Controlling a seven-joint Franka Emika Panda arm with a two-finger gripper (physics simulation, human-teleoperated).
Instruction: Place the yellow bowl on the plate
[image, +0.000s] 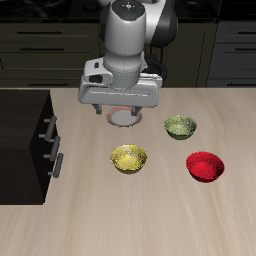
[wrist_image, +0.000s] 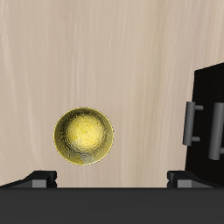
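Our gripper hangs above the worktop with nothing in it, and its 2 fingertips look set apart, so we judge it open. The yellow bowl sits upright on the worktop, nearer the front edge than the gripper and well below it. The plate lies almost under the gripper, partly hidden. We must reach forward and down; a round bowl has no long axis
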